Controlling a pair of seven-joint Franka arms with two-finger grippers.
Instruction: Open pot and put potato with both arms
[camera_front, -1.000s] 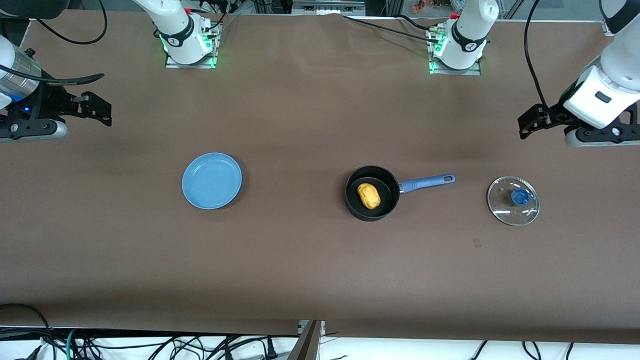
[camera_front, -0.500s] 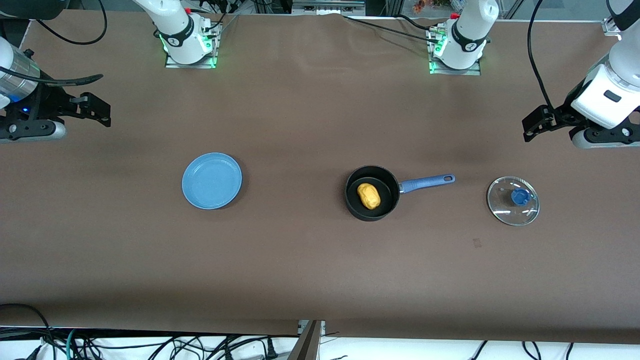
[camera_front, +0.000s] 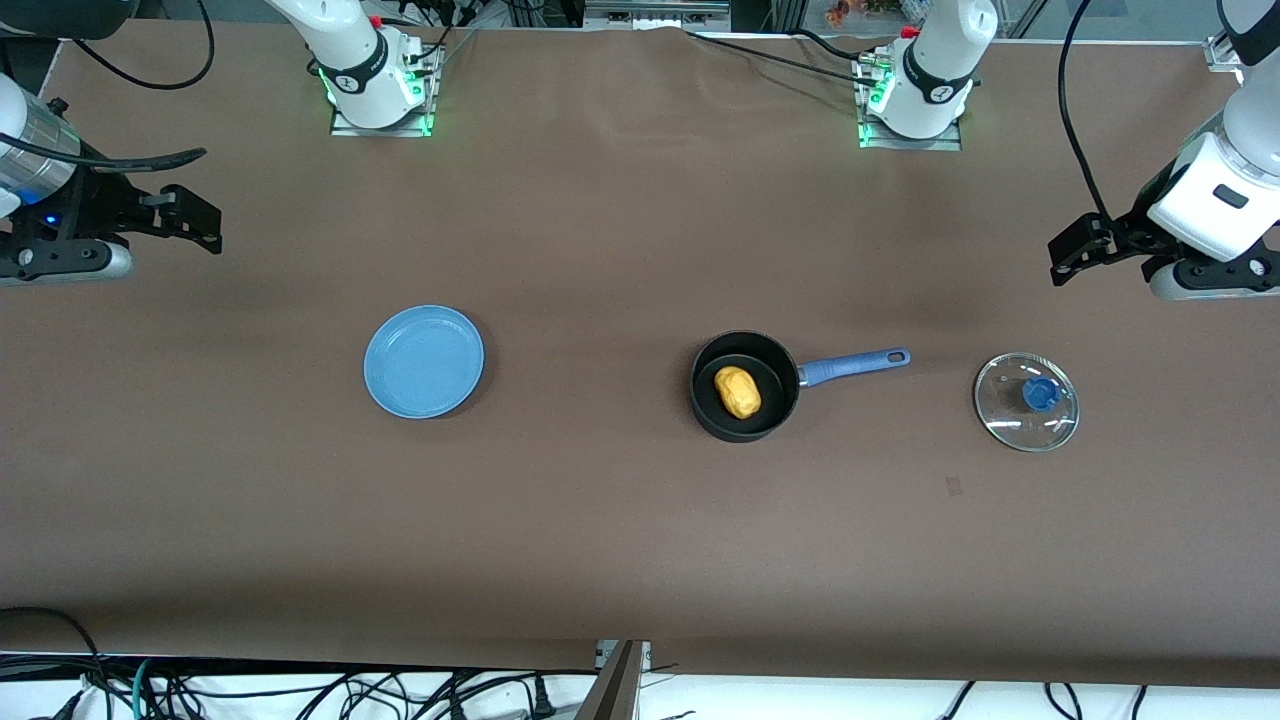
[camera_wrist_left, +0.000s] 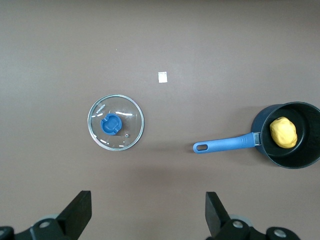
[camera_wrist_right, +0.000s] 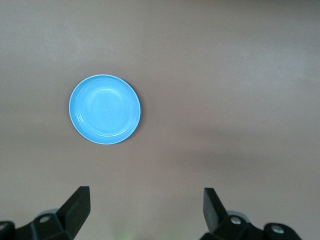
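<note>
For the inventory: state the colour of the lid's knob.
Blue; the lid's knob shows best in the left wrist view.

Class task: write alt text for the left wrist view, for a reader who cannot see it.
A small yellow-orange potato sits inside a round black saucepan with a long blue handle on a brown table. Its round glass lid with a blue knob lies flat on the table, apart from the handle's tip. The open left gripper hangs above, holding nothing.
</note>
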